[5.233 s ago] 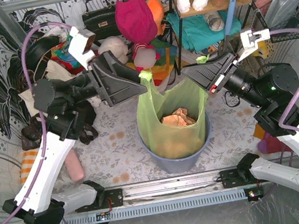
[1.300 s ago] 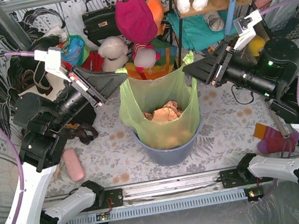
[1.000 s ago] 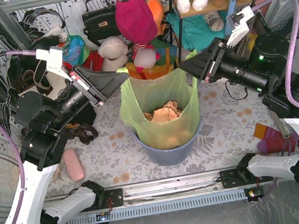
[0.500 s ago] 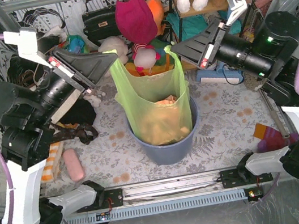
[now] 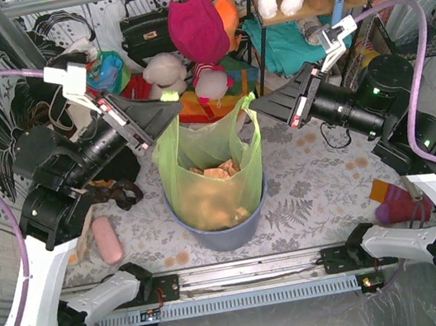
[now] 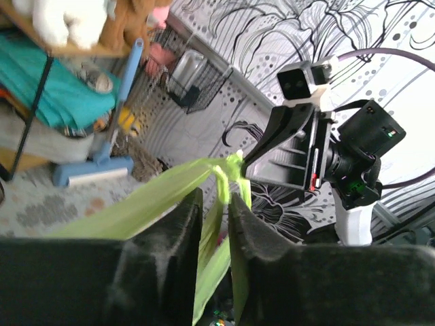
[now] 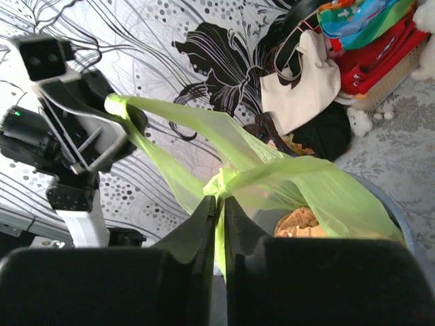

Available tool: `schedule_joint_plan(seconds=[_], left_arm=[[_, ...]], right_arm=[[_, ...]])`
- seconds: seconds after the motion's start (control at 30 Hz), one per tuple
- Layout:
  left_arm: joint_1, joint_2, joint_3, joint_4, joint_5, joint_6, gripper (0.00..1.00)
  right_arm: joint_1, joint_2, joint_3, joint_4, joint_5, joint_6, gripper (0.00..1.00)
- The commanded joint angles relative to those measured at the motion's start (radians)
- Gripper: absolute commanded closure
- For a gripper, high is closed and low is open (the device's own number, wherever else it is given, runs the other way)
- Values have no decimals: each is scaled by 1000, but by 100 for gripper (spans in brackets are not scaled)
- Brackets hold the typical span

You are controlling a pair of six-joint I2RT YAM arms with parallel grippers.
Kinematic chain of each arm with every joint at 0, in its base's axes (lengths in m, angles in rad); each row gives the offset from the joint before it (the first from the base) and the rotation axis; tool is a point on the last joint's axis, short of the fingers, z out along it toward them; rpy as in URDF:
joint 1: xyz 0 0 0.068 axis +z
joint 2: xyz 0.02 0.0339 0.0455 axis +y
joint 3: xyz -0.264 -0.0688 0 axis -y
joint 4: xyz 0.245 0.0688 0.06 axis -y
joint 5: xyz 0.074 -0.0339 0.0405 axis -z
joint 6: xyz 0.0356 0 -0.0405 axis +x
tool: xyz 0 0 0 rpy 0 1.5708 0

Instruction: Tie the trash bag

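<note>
Over the cluttered floral table (image 5: pixel 314 189), the trash bag (image 5: pixel 210 189) stands in the bin (image 5: pixel 222 236), its handles now drawn closer together above the bin, the left gripper (image 5: pixel 169 102) and right gripper (image 5: pixel 255 106) each pinching one, ready for crossing.

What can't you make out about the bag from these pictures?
- Bottom of the bag: top view, hidden inside the bin.
- Body of the bag: left wrist view, blocked by the left tool itself.
- How much plastic the right tool pinches: top view, too small, under the tool's tip.
</note>
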Motion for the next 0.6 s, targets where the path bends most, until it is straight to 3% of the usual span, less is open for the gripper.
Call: schedule_joint_plan(seconds=[0.0, 0.1, 0.33, 0.57], left_arm=[[3, -63, -76, 93, -1, -32, 63], [2, -68, -57, 80, 3, -24, 56], [2, -67, 29, 3, -5, 17, 52], [2, -49, 44, -83, -50, 38, 51]], right_arm=[[3, -40, -22, 98, 23, 22, 80], [5, -41, -11, 103, 30, 11, 66], [4, -15, 38, 101, 35, -26, 71], [4, 45, 61, 63, -20, -4, 68]])
